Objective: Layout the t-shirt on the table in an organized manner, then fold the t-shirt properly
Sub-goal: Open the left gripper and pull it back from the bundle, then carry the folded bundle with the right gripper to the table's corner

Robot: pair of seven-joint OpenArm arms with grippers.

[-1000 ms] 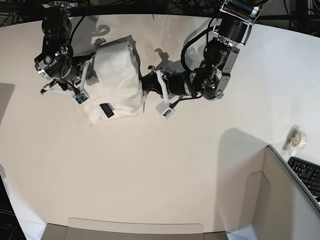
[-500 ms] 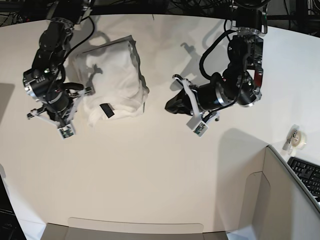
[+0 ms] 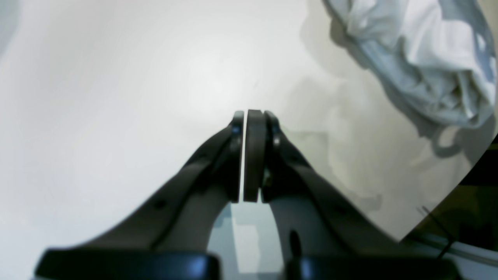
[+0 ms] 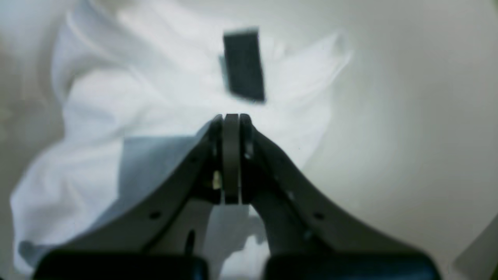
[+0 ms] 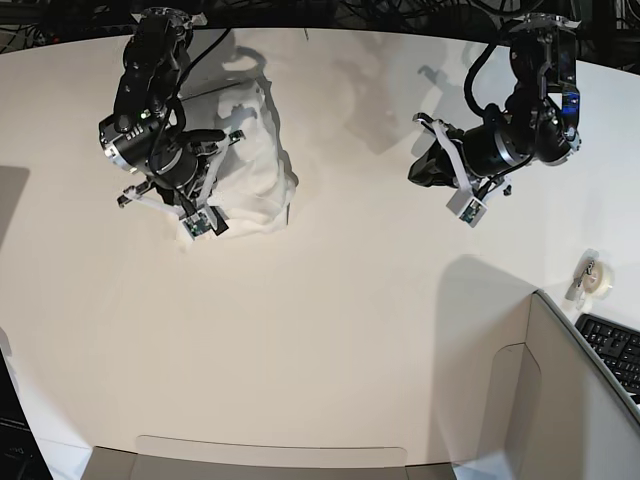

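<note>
I see the shirt (image 5: 245,160) bunched in a folded heap on the far left of the table (image 5: 330,350), black tag (image 4: 244,66) facing up. Right gripper (image 4: 230,120) hangs over the heap, jaws pressed together, nothing in them. Left gripper (image 3: 251,116) is closed and empty too, over bare table well right of the shirt.

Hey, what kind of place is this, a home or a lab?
Likely a robotics lab: two arms over a bare white table, cables behind it, a keyboard beside a grey partition.
</note>
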